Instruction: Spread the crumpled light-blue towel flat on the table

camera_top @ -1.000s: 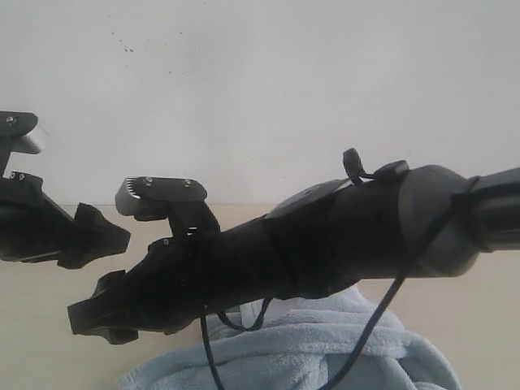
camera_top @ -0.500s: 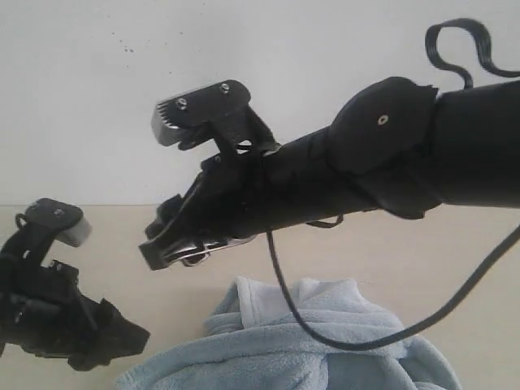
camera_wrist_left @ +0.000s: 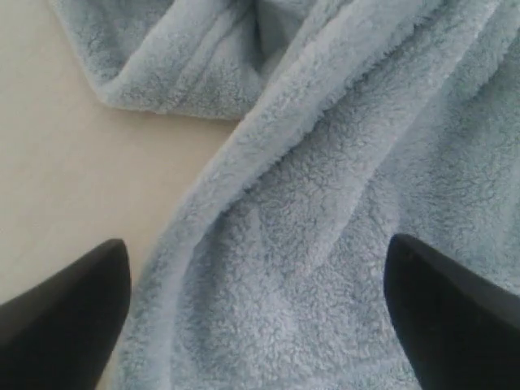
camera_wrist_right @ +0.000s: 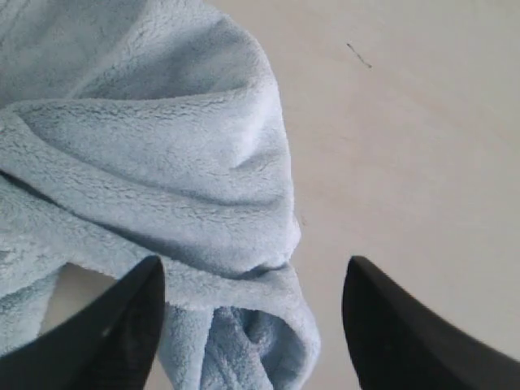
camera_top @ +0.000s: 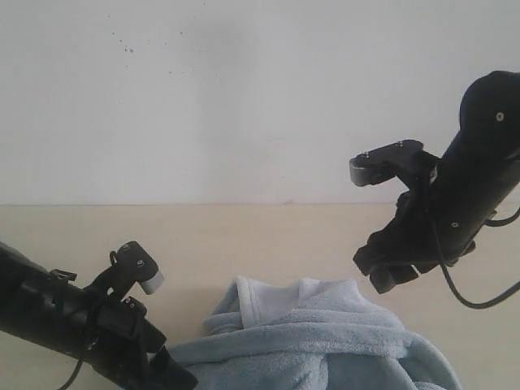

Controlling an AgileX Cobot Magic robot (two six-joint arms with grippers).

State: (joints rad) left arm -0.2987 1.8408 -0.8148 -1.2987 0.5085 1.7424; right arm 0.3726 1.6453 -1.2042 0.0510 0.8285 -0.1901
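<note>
**2 empty tools over the bunched towel, no grasp made yet**

The towel point(camera_top: 325, 345) lies crumpled in thick folds on the counter point(camera_top: 244, 236). It sits well apart from the counter's edge under the wall point(camera_top: 260, 97) and runs out of the exterior view on the opposite side. The left tool point(camera_wrist_left: 256, 244) hangs low with its jaws wide, straddling a rolled fold without pinching it. The right tool point(camera_wrist_right: 253, 262) hovers higher, jaws also wide and empty, above a folded-over edge of the cloth beside bare counter. The step in hand looks like choosing grasp points, so the spreading has barely begun. Next, each tool probably needs to drop onto a hem or corner and close on 1 layer only. The 2 tools would then pull toward opposite counter edges to draw the folds out.
</note>
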